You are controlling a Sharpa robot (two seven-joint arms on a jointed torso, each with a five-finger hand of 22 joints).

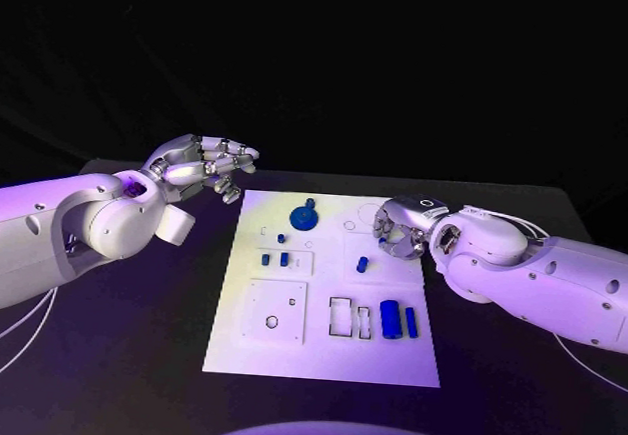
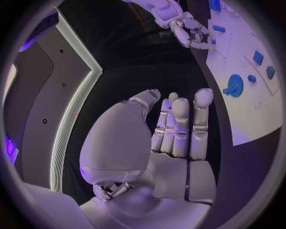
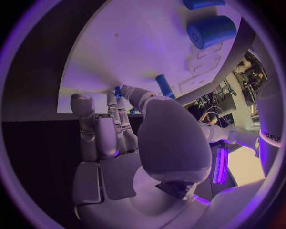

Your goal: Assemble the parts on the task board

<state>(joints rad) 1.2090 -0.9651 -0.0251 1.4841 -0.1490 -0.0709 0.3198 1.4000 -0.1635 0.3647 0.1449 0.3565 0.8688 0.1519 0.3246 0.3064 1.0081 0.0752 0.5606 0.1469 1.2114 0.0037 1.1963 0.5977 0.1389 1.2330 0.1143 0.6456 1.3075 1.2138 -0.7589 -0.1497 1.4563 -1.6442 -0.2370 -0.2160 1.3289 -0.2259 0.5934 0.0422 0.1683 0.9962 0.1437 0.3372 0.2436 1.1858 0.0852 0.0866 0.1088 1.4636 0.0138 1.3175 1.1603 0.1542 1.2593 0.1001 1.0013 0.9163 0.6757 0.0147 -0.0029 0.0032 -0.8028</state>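
Note:
The white task board (image 1: pixel 319 358) lies in the middle of the table. On it are a blue round disc (image 1: pixel 304 217) (image 2: pixel 233 85), two small blue blocks (image 1: pixel 274 260), a short blue peg (image 1: pixel 362 265) (image 3: pixel 164 86), a thick blue cylinder (image 1: pixel 389 318) (image 3: pixel 211 31) and a blue bar (image 1: pixel 411 323). My right hand (image 1: pixel 403 229) (image 3: pixel 119 129) hovers over the board's right edge, fingers curled down, pinching a small blue part (image 3: pixel 118 90) between thumb and fingertip. My left hand (image 1: pixel 202 165) (image 2: pixel 173 133) is raised beside the board's far left corner and holds nothing.
The board (image 3: pixel 119 47) has empty rectangular slots (image 1: pixel 342 318) beside the cylinder and a square recess with a hole (image 1: pixel 274 310) at its near left. Black table surrounds the board on all sides. Across the board from the left hand is the right hand (image 2: pixel 188 28).

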